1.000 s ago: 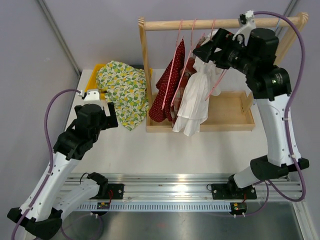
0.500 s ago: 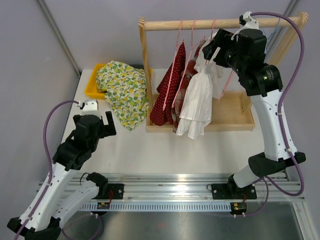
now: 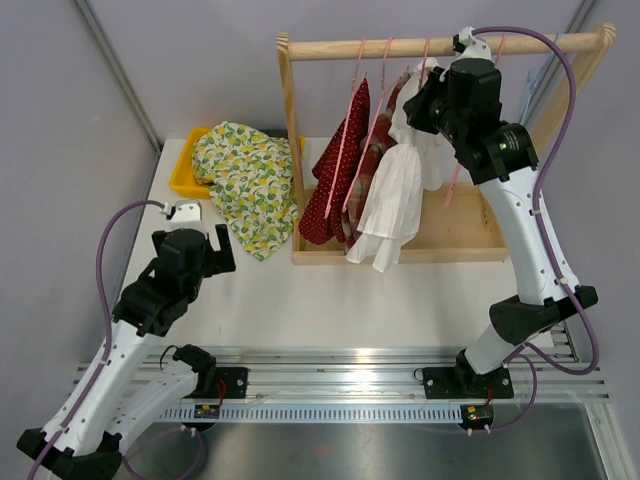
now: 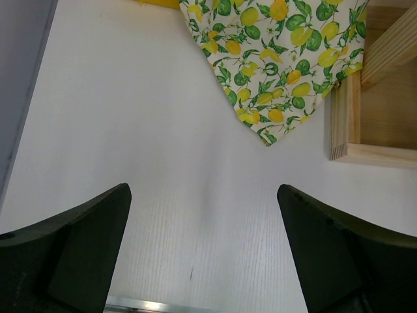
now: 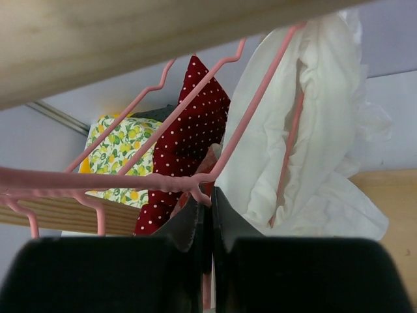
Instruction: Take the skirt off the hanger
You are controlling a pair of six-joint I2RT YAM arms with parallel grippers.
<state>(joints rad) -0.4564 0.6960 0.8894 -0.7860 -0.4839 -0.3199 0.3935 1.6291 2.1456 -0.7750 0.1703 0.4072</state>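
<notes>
Right tool [image 5: 207, 194] is shut tight, pink hanger [image 5: 163, 180] pinched at tips; left tool [image 4: 202, 189] is held wide open over counter [image 4: 163, 130], nothing gripped. White skirt [image 5: 313, 130] is draped, crumpled, on hanger

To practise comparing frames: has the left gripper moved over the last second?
Yes. The left gripper has drawn back toward the near edge, away from the yellow tray.
</notes>
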